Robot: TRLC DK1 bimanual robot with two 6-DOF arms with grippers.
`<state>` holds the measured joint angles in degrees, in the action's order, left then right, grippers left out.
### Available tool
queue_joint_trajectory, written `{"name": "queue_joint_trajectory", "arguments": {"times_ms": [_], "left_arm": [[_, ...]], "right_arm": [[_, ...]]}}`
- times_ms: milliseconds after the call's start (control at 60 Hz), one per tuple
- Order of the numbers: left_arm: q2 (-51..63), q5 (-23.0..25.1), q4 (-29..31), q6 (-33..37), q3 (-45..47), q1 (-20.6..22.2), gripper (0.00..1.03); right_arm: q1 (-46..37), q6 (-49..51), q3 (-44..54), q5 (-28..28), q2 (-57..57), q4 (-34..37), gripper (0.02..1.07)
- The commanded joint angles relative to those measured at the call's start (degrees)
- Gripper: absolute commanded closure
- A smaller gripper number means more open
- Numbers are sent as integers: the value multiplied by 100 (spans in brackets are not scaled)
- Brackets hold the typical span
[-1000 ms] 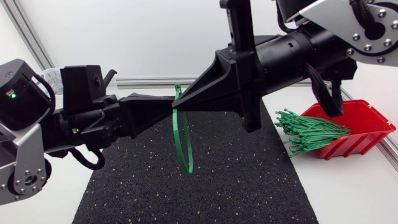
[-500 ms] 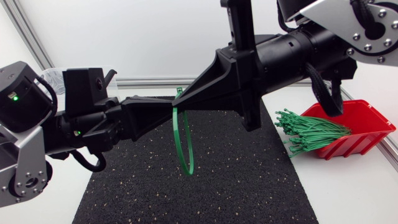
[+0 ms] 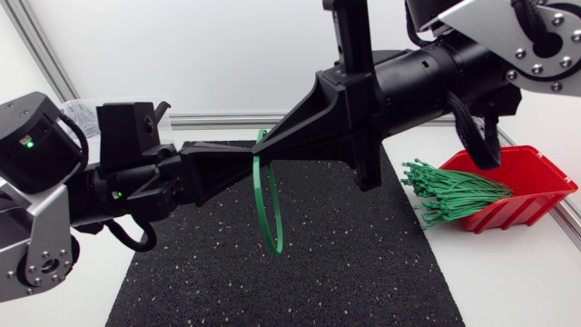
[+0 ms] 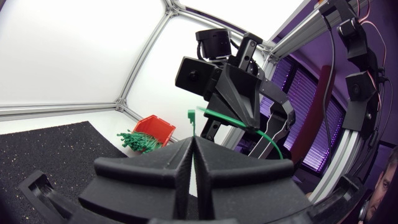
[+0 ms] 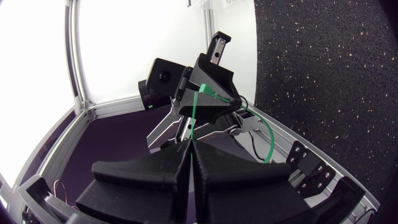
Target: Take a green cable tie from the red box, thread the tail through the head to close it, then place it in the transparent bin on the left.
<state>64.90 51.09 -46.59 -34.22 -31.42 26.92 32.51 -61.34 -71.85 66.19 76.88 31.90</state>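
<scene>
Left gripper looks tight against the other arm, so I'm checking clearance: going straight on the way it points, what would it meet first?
Probably the right gripper, nearly tip to tip with it; only the green cable tie lies between.

The mat (image 3: 345,263) lies mid-table (image 3: 508,282). At its 3 o'clock, on the table, sits the box (image 3: 536,182), with a bundle of ties (image 3: 454,191) in it spilling out toward 9 o'clock. Above the mat's far half, the left gripper (image 3: 243,156) comes in from 9 o'clock and the right gripper (image 3: 272,145) from 2 o'clock, tip to tip. The cable tie (image 3: 270,218), pinched by both, hangs as a loop toward 6 o'clock.
</scene>
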Motion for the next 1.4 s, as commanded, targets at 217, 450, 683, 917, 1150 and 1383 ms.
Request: {"name": "queue_joint_trajectory", "arguments": {"times_ms": [217, 450, 683, 917, 1150, 1383], "left_arm": [[128, 24, -105, 117, -13, -73, 100], [110, 24, -105, 91, -110, -90, 100], [84, 24, -105, 38, -207, -178, 100], [84, 24, -105, 38, -189, -143, 100], [13, 15, -96, -6, -189, -73, 100], [-30, 15, -87, -24, -180, -20, 100]], "right_arm": [[18, -106, 154, 16, -24, -44, 101], [18, -106, 172, 16, 46, -61, 101], [27, -106, 181, 16, 81, -52, 101], [45, -106, 172, 16, 117, -79, 101], [62, -106, 172, 16, 117, -87, 101], [62, -106, 172, 16, 117, -87, 101]]}}
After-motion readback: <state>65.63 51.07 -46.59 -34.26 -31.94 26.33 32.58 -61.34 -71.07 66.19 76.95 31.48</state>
